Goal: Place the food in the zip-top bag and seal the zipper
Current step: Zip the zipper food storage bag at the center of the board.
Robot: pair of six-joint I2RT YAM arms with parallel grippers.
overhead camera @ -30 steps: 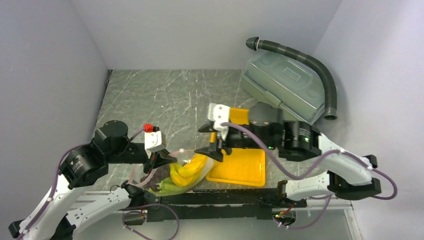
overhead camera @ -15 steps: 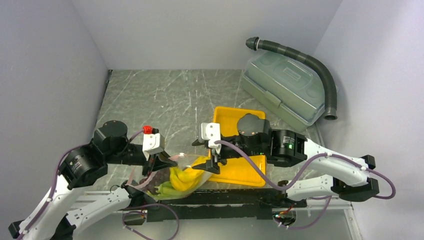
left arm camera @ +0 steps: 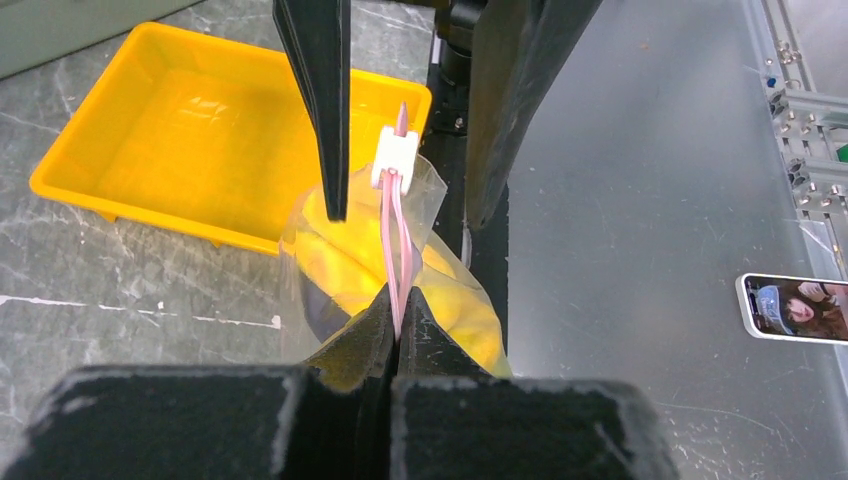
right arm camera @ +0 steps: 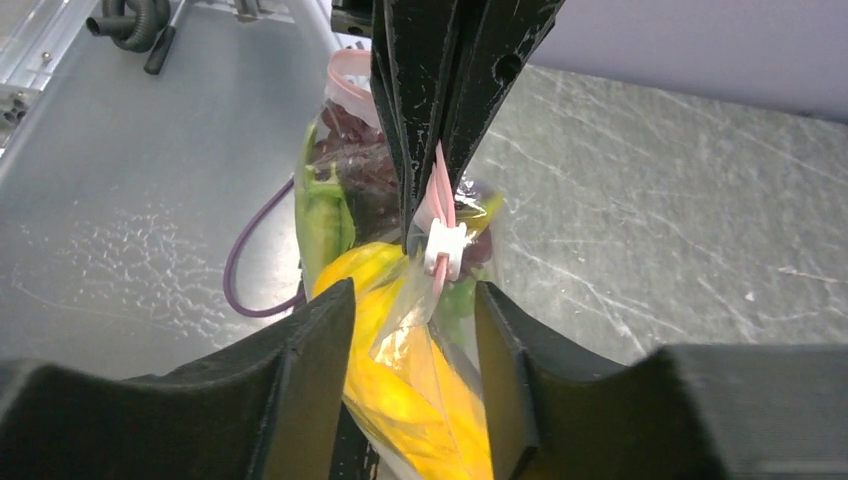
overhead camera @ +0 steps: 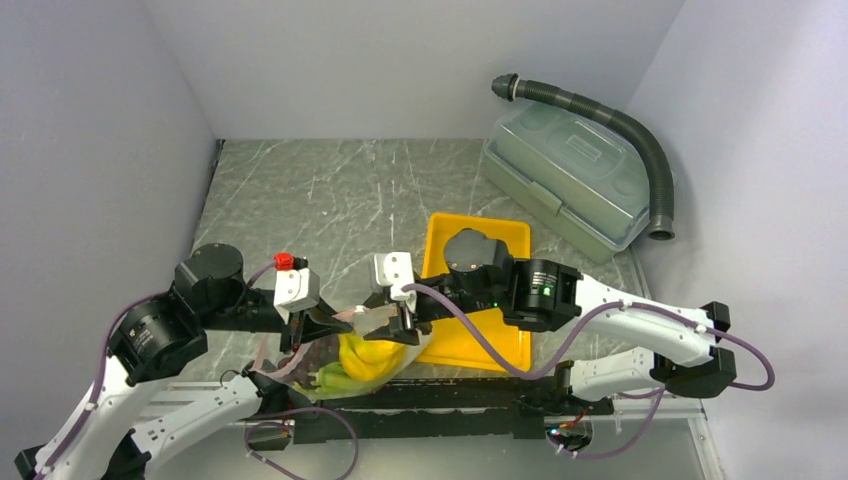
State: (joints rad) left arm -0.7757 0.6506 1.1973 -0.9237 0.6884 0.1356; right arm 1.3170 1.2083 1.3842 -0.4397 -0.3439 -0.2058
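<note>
Bag sat at the near edge of the table, between the two arms, held up off the surface by its mouth. Inside it: yellow bananas, green stalks and dark red grapes; couldn't make out other food through the plastic. Left gripper was clamped fully shut on the pink zipper, pinching both strips together at its end of the mouth. White slider sat on the zipper toward the right arm, apart from the left fingertips. Right gripper was about half open, one finger each side of the bag just under the slider, gripping nothing; couldn't tell whether its pads brushed the plastic. Yellow tray lay just beyond the bag on the right, partly under the right arm's wrist. Far right corner: grey-green lidded box, with a dark ribbed hose curving around its back.
</note>
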